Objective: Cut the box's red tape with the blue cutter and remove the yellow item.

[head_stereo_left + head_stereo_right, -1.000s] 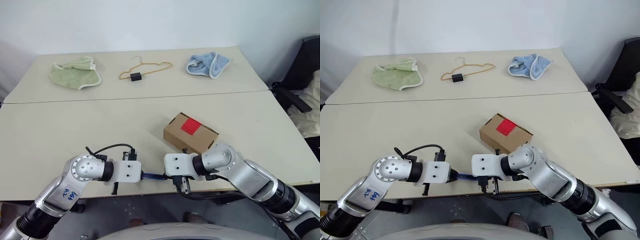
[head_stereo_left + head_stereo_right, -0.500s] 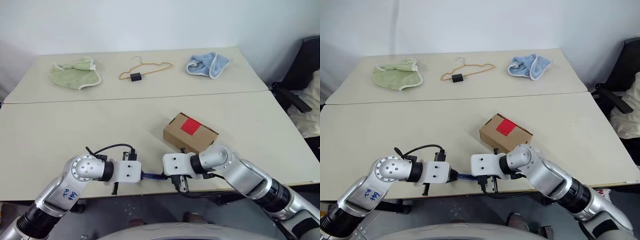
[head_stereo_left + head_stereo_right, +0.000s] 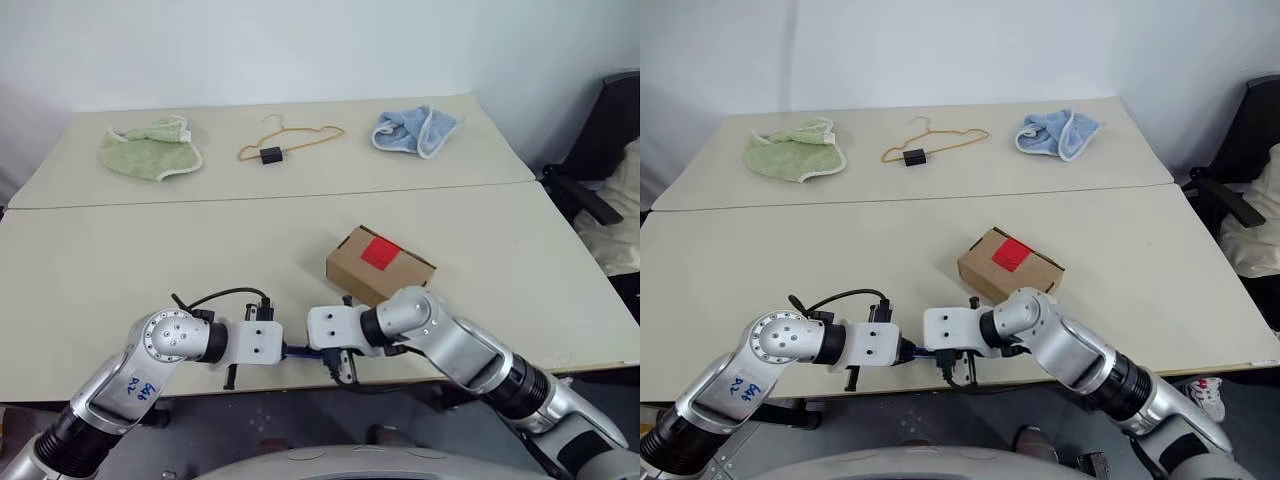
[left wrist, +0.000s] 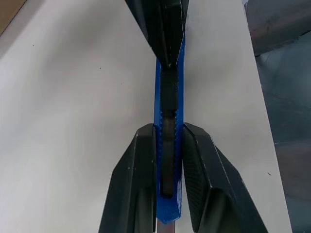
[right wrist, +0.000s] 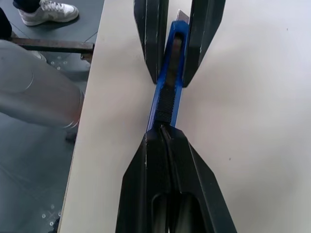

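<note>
Both grippers meet at the near table edge. Left gripper [image 4: 169,160] clamps the blue cutter [image 4: 169,111]; right gripper [image 5: 166,138] is pinched shut on its other end, apparently. Box [image 3: 380,264] with red tape [image 3: 380,251] sits just beyond. Risk: uneven pull drops the cutter off the edge.

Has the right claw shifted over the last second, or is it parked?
Yes. The right claw has slid leftward along the blue cutter toward the left claw, drawing away from the box.

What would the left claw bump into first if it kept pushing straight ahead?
Probably the right gripper: it faces the left gripper head-on, both shut on the slim blue plastic cutter between them.
</note>
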Action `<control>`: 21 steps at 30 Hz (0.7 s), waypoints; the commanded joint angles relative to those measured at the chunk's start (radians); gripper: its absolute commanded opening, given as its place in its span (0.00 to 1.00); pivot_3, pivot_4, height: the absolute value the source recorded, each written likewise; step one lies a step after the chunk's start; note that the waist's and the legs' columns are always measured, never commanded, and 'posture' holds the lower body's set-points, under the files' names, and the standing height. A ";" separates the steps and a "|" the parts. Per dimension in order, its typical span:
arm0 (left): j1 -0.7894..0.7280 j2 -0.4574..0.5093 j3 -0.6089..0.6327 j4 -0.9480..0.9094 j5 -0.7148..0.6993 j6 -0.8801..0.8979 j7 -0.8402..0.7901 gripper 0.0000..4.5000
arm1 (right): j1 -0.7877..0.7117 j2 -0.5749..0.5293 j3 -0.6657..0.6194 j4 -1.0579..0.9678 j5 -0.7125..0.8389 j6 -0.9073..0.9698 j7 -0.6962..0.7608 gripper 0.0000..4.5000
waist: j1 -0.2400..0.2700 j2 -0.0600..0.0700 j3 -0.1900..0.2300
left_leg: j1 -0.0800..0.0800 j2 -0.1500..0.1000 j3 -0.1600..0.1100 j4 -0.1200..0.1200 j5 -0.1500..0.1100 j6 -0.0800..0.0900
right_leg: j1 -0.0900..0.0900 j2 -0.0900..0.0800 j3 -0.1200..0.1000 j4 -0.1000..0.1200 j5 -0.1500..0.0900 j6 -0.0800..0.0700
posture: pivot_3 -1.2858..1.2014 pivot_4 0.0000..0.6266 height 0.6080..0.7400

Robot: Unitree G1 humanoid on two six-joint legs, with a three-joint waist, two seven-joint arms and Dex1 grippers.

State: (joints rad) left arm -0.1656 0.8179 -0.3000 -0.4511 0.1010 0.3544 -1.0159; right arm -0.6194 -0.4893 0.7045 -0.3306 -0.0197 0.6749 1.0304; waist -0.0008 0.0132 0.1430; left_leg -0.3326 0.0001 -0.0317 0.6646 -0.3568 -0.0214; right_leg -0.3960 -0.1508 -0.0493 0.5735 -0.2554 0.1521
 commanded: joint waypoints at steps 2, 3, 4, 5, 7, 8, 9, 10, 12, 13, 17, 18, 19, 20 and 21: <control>0.057 -0.010 -0.136 0.099 0.060 0.052 -0.024 0.10 | -0.021 0.043 0.021 0.054 -0.026 -0.023 -0.019 0.01 | 0.001 0.001 -0.001 | 0.000 0.000 0.000 0.000 0.000 0.000 | 0.000 0.000 0.000 0.000 0.000 0.000 | 0.52 0.24 1.00; 0.056 -0.011 -0.136 0.102 0.062 0.052 -0.024 0.10 | -0.025 0.053 0.020 0.061 -0.027 -0.024 -0.022 0.01 | 0.001 0.001 -0.001 | 0.000 0.000 0.000 0.000 0.000 0.000 | 0.000 0.000 0.000 0.000 0.000 0.000 | 0.52 0.24 1.00; 0.056 -0.012 -0.136 0.103 0.063 0.052 -0.025 0.10 | -0.027 0.059 0.020 0.066 -0.029 -0.025 -0.023 0.01 | 0.002 0.001 -0.001 | 0.000 0.000 0.000 0.000 0.000 0.000 | 0.000 0.000 0.000 0.000 0.000 0.000 | 0.52 0.24 1.00; 0.055 -0.014 -0.136 0.106 0.064 0.051 -0.025 0.10 | -0.030 0.066 0.020 0.071 -0.029 -0.026 -0.024 0.01 | 0.002 0.001 -0.001 | 0.000 0.000 0.000 0.000 0.000 0.000 | 0.000 0.000 0.000 0.000 0.000 0.000 | 0.52 0.24 1.00; 0.055 -0.016 -0.135 0.111 0.066 0.049 -0.024 0.10 | -0.032 0.072 0.020 0.075 -0.033 -0.026 -0.026 0.01 | 0.002 0.002 -0.002 | 0.000 0.000 -0.001 0.000 0.000 0.000 | 0.001 0.000 0.000 0.000 0.000 0.000 | 0.52 0.24 1.00; 0.055 -0.018 -0.134 0.114 0.066 0.049 -0.021 0.10 | -0.031 0.066 0.010 0.059 -0.031 -0.018 -0.025 0.01 | 0.002 0.003 -0.002 | 0.000 0.000 -0.001 0.000 0.000 0.000 | 0.001 0.000 0.000 0.000 0.000 0.000 | 0.52 0.24 1.00; 0.055 -0.021 -0.132 0.118 0.066 0.047 -0.018 0.10 | -0.030 0.057 -0.006 0.037 -0.024 -0.004 -0.025 0.01 | 0.002 0.003 -0.002 | 0.000 0.000 -0.001 0.000 0.000 0.000 | 0.001 0.000 0.000 0.000 0.000 0.000 | 0.52 0.24 1.00; 0.056 -0.023 -0.128 0.123 0.065 0.044 -0.013 0.10 | -0.028 0.045 -0.029 0.009 -0.013 0.015 -0.023 0.01 | 0.003 0.004 -0.002 | 0.000 0.000 -0.001 0.000 0.000 0.000 | 0.001 0.000 0.000 0.000 0.000 0.000 | 0.52 0.24 1.00; 0.057 -0.029 -0.118 0.132 0.063 0.037 -0.005 0.10 | -0.024 0.029 -0.064 -0.031 0.008 0.046 -0.021 0.01 | 0.007 0.004 -0.002 | 0.000 0.000 -0.001 0.000 0.000 0.000 | 0.001 0.000 0.000 0.000 -0.001 -0.002 | 0.52 0.24 1.00; 0.056 -0.040 -0.092 0.153 0.046 0.011 0.009 0.10 | -0.012 0.001 -0.115 -0.081 0.041 0.084 -0.009 0.01 | 0.011 0.004 -0.002 | 0.000 0.000 -0.001 0.000 0.000 0.000 | 0.001 0.000 0.000 0.000 -0.001 -0.002 | 0.52 0.24 1.00; 0.036 -0.079 -0.002 0.266 0.008 -0.151 0.071 0.10 | 0.026 -0.085 -0.298 -0.215 0.166 0.215 0.014 0.01 | 0.030 0.004 -0.001 | -0.002 -0.001 -0.003 0.001 0.000 0.000 | 0.001 0.000 -0.001 -0.003 -0.002 -0.003 | 0.52 0.24 1.00; 0.019 -0.087 0.021 0.311 0.007 -0.208 0.092 0.10 | 0.035 -0.115 -0.357 -0.231 0.198 0.242 0.021 0.01 | 0.030 0.003 -0.001 | -0.002 -0.001 -0.004 0.001 0.000 0.000 | 0.002 0.000 -0.001 -0.004 -0.002 -0.005 | 0.52 0.24 1.00; 0.002 -0.094 0.038 0.350 0.005 -0.248 0.109 0.10 | 0.041 -0.140 -0.404 -0.239 0.224 0.260 0.026 0.01 | 0.030 0.003 -0.001 | -0.002 -0.001 -0.004 0.001 0.000 0.000 | 0.002 0.000 -0.001 -0.005 -0.003 -0.006 | 0.52 0.24 1.00; -0.015 -0.102 0.053 0.386 0.002 -0.289 0.121 0.10 | 0.045 -0.162 -0.444 -0.244 0.248 0.278 0.030 0.01 | 0.032 0.002 0.000 | -0.002 -0.001 -0.004 0.001 0.000 0.000 | 0.002 0.000 -0.001 -0.005 -0.003 -0.007 | 0.52 0.24 1.00; -0.031 -0.109 0.062 0.419 0.001 -0.322 0.130 0.10 | 0.050 -0.182 -0.475 -0.245 0.270 0.290 0.032 0.01 | 0.030 0.000 0.002 | -0.002 -0.001 -0.005 0.001 0.000 -0.001 | 0.003 0.000 -0.002 -0.005 -0.003 -0.007 | 0.52 0.24 1.00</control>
State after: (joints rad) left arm -0.1994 0.7022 -0.2422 -0.1792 0.0445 0.0469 -0.9362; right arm -0.5696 -0.6525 0.2985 -0.5377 0.2047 0.9420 1.0546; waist 0.0296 0.0135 0.1448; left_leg -0.3350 -0.0004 -0.0363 0.6656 -0.3562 -0.0225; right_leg -0.3936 -0.1511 -0.0513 0.5680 -0.2583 0.1444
